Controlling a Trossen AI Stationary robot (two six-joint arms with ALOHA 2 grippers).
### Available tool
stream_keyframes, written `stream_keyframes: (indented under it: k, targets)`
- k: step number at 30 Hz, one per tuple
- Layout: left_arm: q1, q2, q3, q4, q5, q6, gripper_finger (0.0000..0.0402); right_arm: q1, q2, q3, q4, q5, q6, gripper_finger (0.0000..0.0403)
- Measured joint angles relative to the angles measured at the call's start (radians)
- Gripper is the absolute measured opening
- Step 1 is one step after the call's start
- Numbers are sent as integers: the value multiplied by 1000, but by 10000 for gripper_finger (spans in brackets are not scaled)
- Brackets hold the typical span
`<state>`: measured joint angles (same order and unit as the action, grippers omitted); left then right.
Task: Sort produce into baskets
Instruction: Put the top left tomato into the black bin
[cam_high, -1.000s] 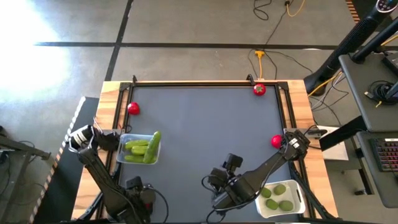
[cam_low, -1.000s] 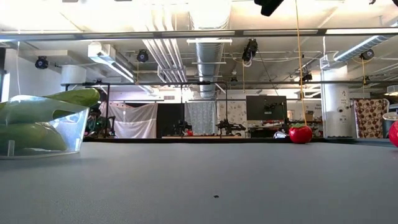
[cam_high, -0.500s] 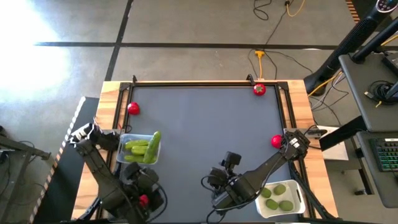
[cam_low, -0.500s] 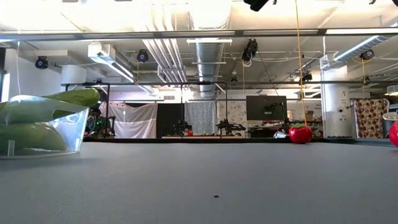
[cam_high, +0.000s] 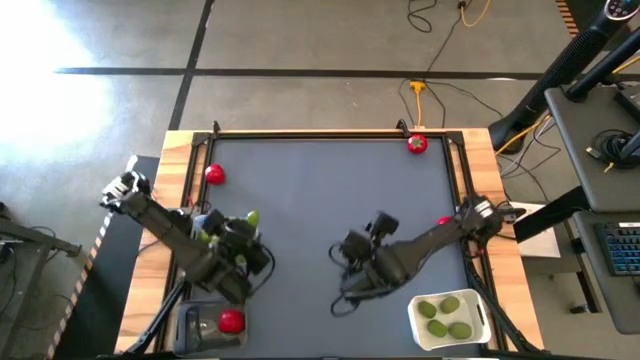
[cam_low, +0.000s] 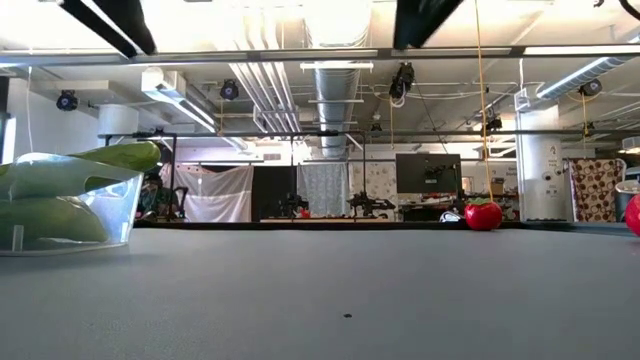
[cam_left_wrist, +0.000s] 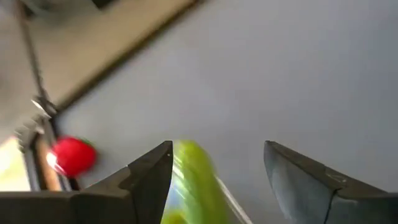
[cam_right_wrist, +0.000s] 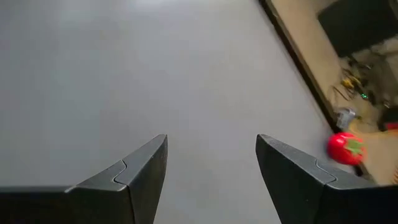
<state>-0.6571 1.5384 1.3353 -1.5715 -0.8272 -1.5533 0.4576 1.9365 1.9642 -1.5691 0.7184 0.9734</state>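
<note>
Over the bench's left side, the left gripper hangs with fingers spread and empty above the clear basket of cucumbers, one tomato already lying in the dark-tinted basket at the near-left corner. A loose tomato lies by the far-left edge, beyond the left gripper and closest to that arm. At mid-bench the right gripper hovers released, nothing between its fingers; a second tomato sits at the far edge and a third peeks from behind the right arm at the right edge, both likelier right-arm picks. Limes fill the white basket at the near-right corner
</note>
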Motion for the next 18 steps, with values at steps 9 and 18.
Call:
stream_keyframes:
  k: [9, 18]
  targets:
    - [340, -290, -254, 3, -153, 11, 231, -251, -182, -199, 42, 41, -135, 237]
    - [888, -507, -339, 233, -81, 544, 231, -578, -315, -297, 374, 52, -492, 237]
